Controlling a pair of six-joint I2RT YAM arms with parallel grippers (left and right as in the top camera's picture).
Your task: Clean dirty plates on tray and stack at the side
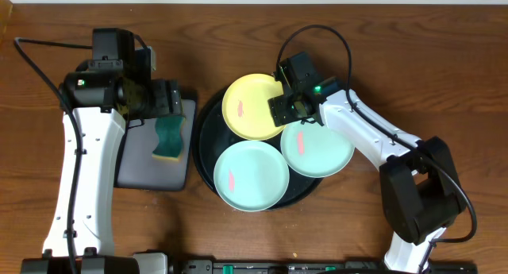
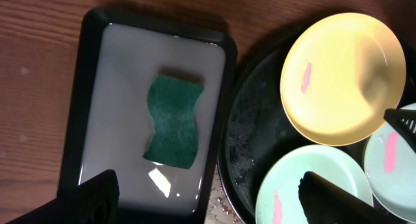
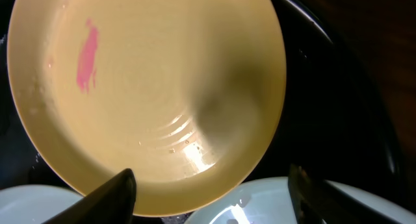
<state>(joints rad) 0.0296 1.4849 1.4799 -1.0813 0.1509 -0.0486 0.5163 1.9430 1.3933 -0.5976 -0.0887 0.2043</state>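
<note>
The right hand (image 1: 292, 107) hangs over the near-right edge of the yellow plate (image 1: 252, 107), and the left hand (image 1: 163, 99) hovers above the rectangular black tray (image 1: 151, 175) on the other side. All three plates sit on the round black tray (image 1: 205, 139). The yellow one is at the back and overlaps the right mint plate (image 1: 316, 147), which juts past the rim. The other mint plate (image 1: 251, 175) lies at the front. A wavy green sponge (image 1: 168, 139) rests on the rectangular tray, just beside the round one. Both hands are spread wide, fingers apart, grasping nothing and touching nothing that I can make out. The plates are smooth, glossy and shallow, each with a reddish smear. The round tray looks wet and speckled. The surface (image 1: 48, 36) is dark wood grain.
</note>
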